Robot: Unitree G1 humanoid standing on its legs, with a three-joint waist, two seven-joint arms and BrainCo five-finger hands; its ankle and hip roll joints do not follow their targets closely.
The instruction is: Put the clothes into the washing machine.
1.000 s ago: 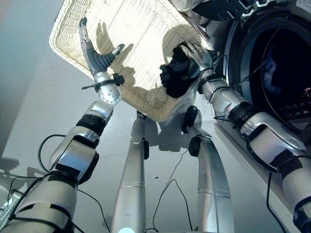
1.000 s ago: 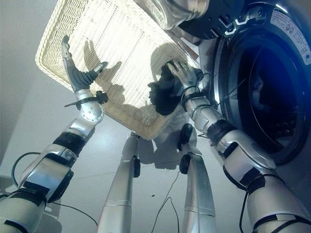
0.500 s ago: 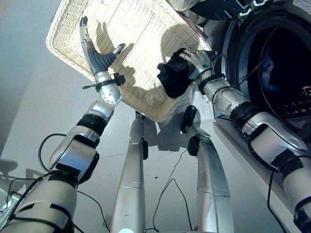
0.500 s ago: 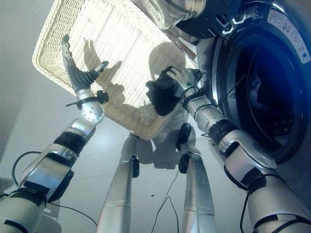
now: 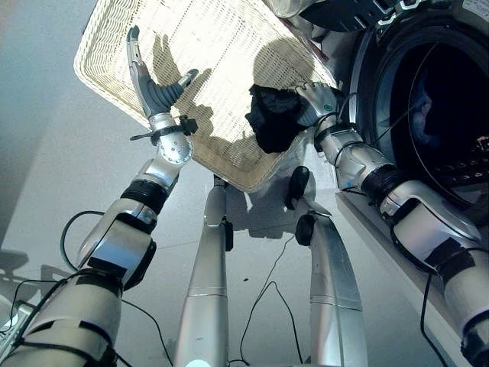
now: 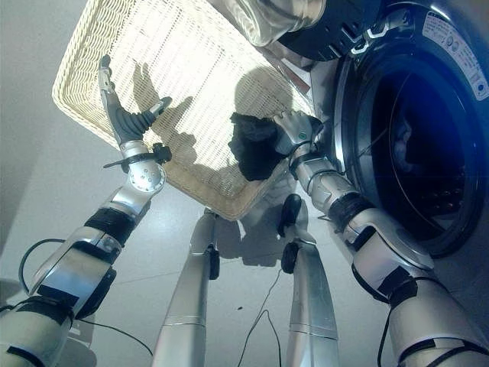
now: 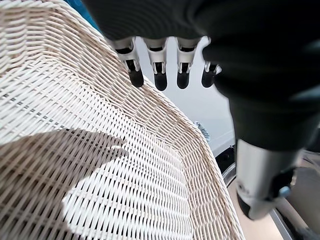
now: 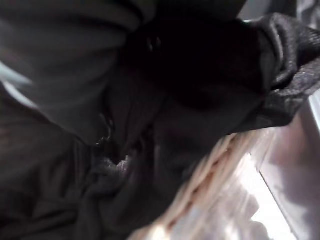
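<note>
A black garment (image 5: 270,118) hangs bunched over the near right corner of the white wicker basket (image 5: 229,38). My right hand (image 5: 318,99) is shut on its right side, close to the washing machine's open round door (image 5: 439,92). In the right wrist view the dark cloth (image 8: 150,125) lies against the palm, with the basket's rim (image 8: 220,165) behind it. My left hand (image 5: 157,93) is open, fingers straight, held up over the basket's left part and touching nothing. Its fingers (image 7: 160,75) show above the weave in the left wrist view.
The washing machine's dark drum (image 6: 412,130) opens at the right, with the glass of its swung-open door (image 6: 275,19) above the basket's far corner. Grey floor (image 5: 46,153) lies to the left of the basket.
My right hand has shifted a little to the right toward the machine with the black garment, which now hangs more off the hand. The left hand has stayed still.
</note>
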